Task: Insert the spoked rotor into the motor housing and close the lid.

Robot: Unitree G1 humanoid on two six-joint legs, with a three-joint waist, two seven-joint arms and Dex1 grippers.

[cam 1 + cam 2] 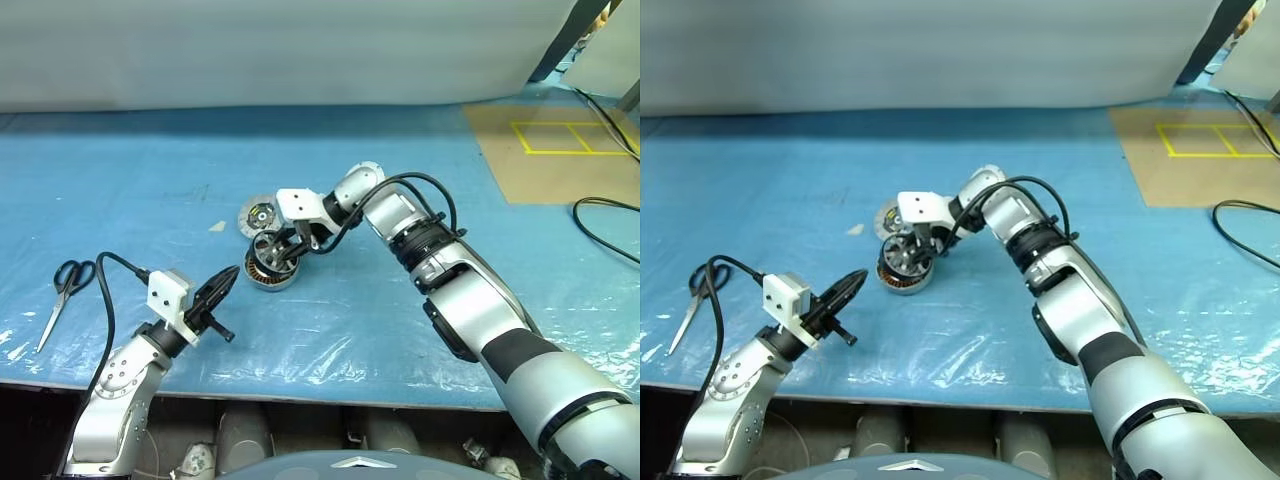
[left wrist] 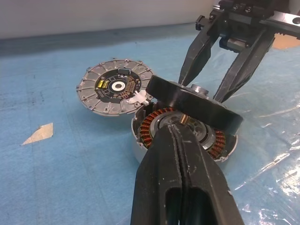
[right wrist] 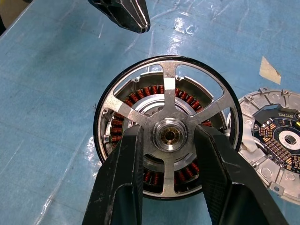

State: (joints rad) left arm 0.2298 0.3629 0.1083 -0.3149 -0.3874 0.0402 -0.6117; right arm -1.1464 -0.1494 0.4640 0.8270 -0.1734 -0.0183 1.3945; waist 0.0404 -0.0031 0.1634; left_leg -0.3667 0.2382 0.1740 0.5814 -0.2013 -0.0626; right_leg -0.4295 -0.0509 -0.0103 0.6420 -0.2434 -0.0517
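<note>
rotor held tilted over the open housing

the right hand (image 3: 166,140) grips the spoked rotor (image 3: 168,129) by its hub, a finger on either side, right above the motor housing (image 2: 154,133) on the blue surface (image 1: 150,200). the rotor sits canted, one edge up, so i'd say it needs levelling onto the housing's axis before it drops in. the lid (image 2: 114,86) lies just beside the housing, circuit face up. the left hand (image 1: 218,293) waits nearby, fingers pressed shut, empty.
</note>
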